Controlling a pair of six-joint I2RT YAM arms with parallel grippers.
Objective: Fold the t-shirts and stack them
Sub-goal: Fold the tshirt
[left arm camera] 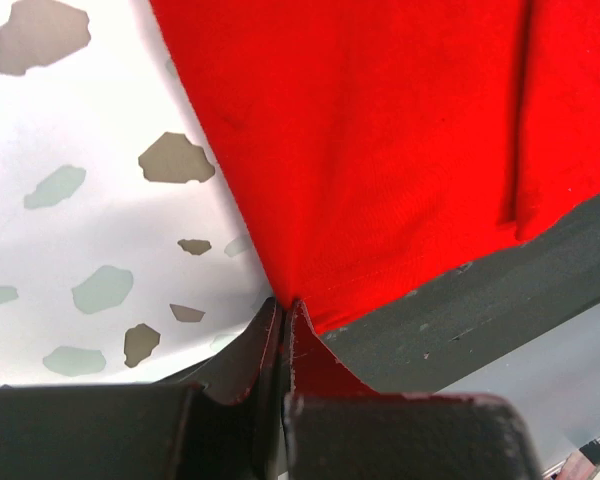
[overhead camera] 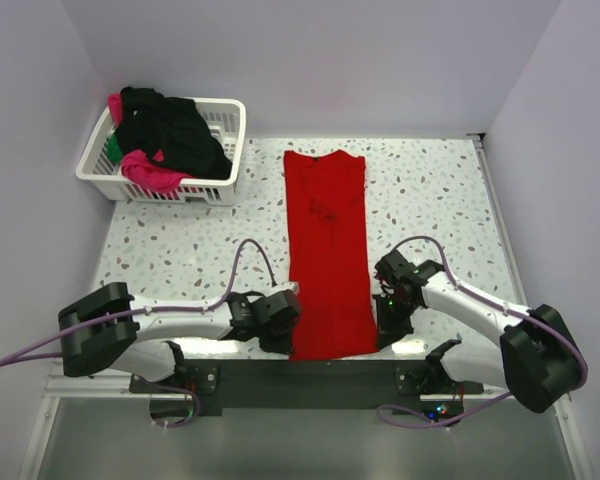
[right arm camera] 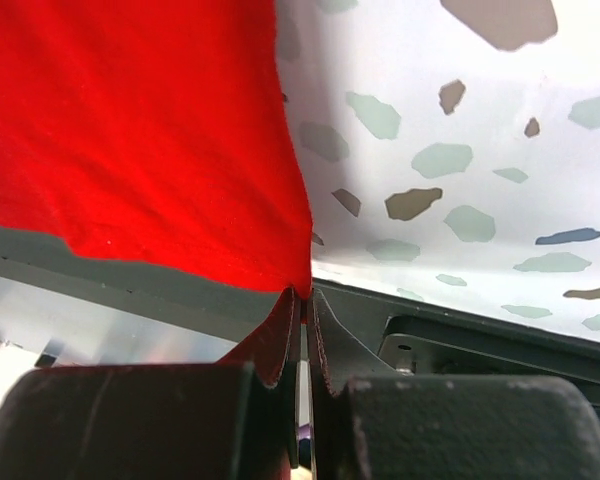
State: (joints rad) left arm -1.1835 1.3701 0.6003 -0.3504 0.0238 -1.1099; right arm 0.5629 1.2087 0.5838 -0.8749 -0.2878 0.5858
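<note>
Pinching near corners of red t-shirt (overhead camera: 327,250) | left gripper (left arm camera: 285,312), right gripper (right arm camera: 302,296) both clamped | risk: shallow bite slips, fold skews

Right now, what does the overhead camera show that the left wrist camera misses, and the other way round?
Only overhead: the whole long red t-shirt, the white lattice basket holding black clothes and a pink garment, and the right gripper at the shirt's other near corner. Only left wrist: the left gripper pinched shut on the hem corner, close up. Both: red cloth on the speckled table.
</note>
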